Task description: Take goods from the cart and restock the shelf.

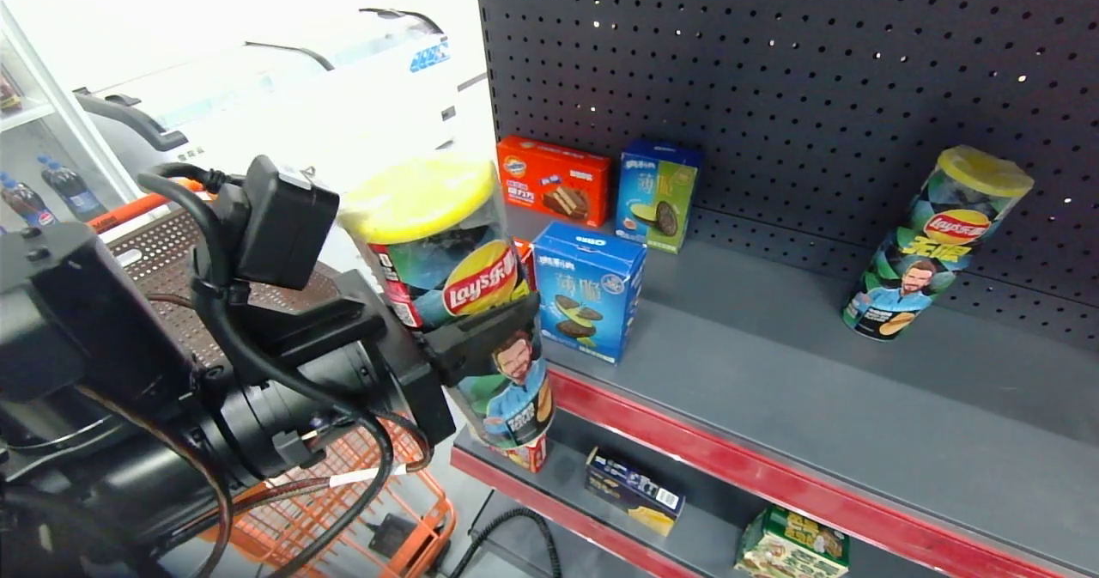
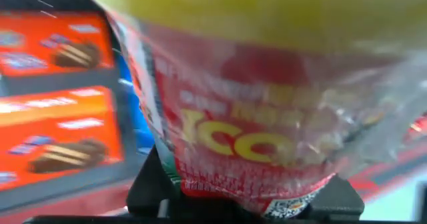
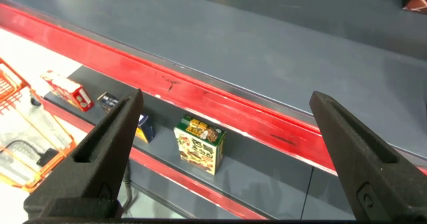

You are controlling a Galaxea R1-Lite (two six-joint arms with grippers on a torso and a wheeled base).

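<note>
My left gripper (image 1: 481, 333) is shut on a tall chips can (image 1: 455, 295) with a yellow lid, held upright in the air just off the left end of the grey shelf (image 1: 773, 389). The same can (image 2: 267, 117) looms very close in the left wrist view. A second chips can (image 1: 936, 243) stands in front of the pegboard at the shelf's right. My right gripper (image 3: 227, 171) is open with nothing between its fingers, hanging in front of the shelf's red front edge (image 3: 200, 91).
Two blue cookie boxes (image 1: 588, 290) (image 1: 657, 196) and two orange boxes (image 1: 554, 180) stand on the shelf's left part. The lower shelf holds a green box (image 3: 199, 143) and a dark box (image 1: 634, 490). The orange cart (image 1: 343, 509) is at lower left.
</note>
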